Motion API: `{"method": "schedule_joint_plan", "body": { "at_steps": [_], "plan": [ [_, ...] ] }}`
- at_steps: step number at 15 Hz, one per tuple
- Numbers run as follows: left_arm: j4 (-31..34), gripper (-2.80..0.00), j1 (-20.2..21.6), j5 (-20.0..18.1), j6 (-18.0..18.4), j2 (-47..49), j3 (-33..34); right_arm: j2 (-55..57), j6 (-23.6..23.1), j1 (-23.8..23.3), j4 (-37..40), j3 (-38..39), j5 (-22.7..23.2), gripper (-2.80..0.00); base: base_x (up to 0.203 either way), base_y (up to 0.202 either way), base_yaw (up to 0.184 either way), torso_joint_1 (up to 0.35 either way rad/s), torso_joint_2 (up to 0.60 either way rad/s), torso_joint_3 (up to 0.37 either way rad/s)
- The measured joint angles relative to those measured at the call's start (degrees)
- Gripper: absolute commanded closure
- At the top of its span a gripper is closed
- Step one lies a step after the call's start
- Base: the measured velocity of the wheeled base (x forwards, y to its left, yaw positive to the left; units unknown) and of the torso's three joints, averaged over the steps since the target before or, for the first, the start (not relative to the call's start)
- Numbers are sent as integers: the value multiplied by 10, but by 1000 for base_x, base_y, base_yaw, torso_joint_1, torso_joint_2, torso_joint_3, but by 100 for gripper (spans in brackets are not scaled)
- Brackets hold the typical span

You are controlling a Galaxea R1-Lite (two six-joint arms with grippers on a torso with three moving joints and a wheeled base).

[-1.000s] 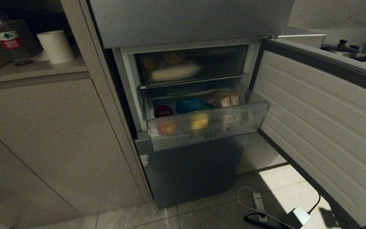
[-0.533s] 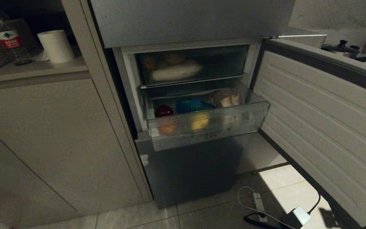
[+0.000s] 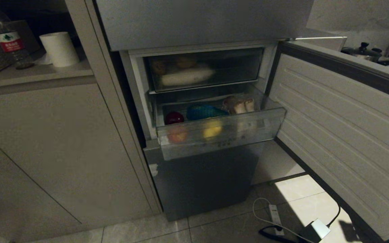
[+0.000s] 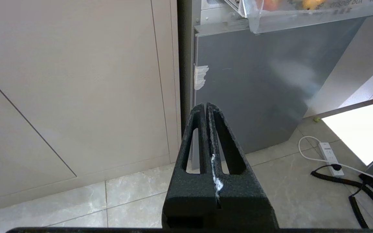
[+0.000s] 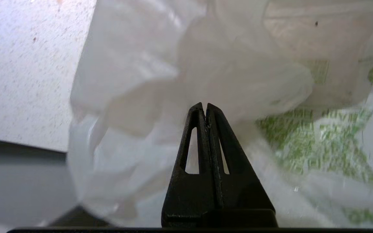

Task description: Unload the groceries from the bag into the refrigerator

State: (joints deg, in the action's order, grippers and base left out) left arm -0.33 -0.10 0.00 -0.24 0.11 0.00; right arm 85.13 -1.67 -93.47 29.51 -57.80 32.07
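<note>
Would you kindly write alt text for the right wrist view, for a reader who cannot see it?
The right pincer is shut on the crinkled white plastic bag with green print, which fills most of the view. A speckled pale surface shows beside the bag.

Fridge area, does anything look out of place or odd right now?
The fridge's clear drawer is pulled out with its door swung wide. A power strip and loose cables lie on the floor beside it. Nothing looks spilled or broken.
</note>
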Motion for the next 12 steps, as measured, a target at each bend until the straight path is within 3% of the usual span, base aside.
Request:
{"method": "schedule_joint_plan", "body": {
  "at_steps": [3, 12],
  "plan": [
    [0, 0, 0, 0, 0, 0, 0, -27, -4, -1, 41, 7, -5, 0, 0, 0, 0, 0, 0, 0],
    [0, 0, 0, 0, 0, 0, 0, 6, -4, -8, 43, 13, -32, 0, 0, 0, 0, 0, 0, 0]
  ]
}}
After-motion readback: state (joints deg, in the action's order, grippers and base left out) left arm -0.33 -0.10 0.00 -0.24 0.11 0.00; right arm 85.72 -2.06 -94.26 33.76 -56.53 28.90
